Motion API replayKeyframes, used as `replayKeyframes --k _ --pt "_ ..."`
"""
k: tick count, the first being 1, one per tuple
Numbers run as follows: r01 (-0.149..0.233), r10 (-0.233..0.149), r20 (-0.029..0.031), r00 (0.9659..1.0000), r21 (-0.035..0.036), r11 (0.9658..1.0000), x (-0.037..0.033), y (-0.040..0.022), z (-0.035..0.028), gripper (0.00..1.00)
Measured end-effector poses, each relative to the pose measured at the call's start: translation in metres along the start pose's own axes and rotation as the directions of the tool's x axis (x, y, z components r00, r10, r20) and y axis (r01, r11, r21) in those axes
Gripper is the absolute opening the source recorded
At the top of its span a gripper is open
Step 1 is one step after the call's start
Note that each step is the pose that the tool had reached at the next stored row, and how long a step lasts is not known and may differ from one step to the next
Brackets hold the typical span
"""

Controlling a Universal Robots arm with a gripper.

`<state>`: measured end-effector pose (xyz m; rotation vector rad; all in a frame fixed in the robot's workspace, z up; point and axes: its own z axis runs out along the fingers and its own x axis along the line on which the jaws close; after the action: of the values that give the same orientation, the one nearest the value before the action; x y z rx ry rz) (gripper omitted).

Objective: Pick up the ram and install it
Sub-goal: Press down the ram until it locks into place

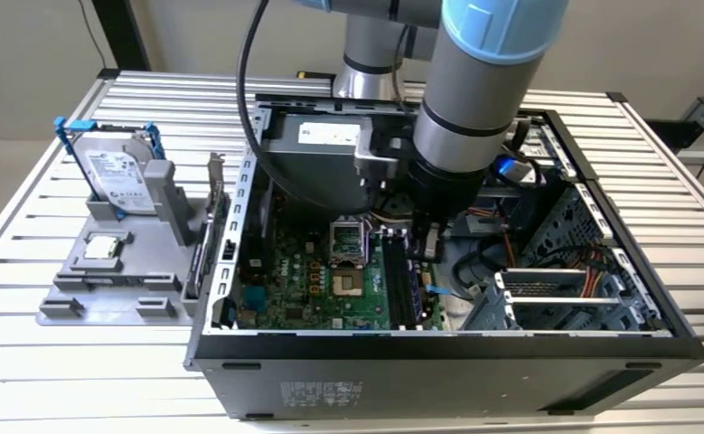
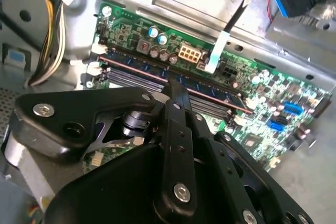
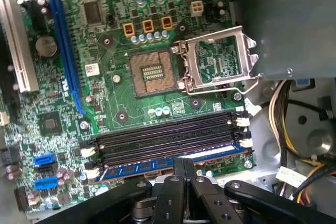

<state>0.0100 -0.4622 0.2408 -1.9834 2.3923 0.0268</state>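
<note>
The ram (image 3: 136, 170) is a long thin stick with dark chips. It stands in the motherboard slot closest to the case wall, beside the empty black slots (image 3: 168, 137). In the second wrist view the ram (image 2: 136, 66) runs across the green board below white end clips. My gripper (image 3: 184, 165) is shut, its two black fingers (image 3: 177, 182) pressed together, with the tips resting on the ram's top edge near mid-length. In the exterior view the gripper (image 1: 430, 260) reaches down into the open computer case (image 1: 448, 348) over the slots.
An open processor socket (image 3: 152, 72) with its raised metal frame lies beside the slots. Bundled cables (image 3: 294, 129) and a metal drive cage (image 1: 557, 289) crowd the case's other side. Outside the case, a grey fixture (image 1: 123, 289) holds a hard drive (image 1: 120, 176) and a small square chip (image 1: 105, 246).
</note>
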Motion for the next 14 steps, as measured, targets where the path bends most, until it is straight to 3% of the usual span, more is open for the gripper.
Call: replayKeyframes --k 4,7,12,14 --pt "0.057 -0.057 0.0006 0.9984 -0.0021 0.9984 -0.0001 -0.0003 0.0 0.0" --pt "0.098 -0.098 0.001 0.9952 -0.0035 0.9952 -0.0001 -0.0004 0.0 0.0" --pt "0.14 -0.14 0.0015 0.9901 -0.0051 0.9901 0.0002 -0.0005 0.0 0.0" --pt "0.142 -0.142 0.0016 0.9899 -0.0051 0.9899 0.0002 -0.0005 0.0 0.0"
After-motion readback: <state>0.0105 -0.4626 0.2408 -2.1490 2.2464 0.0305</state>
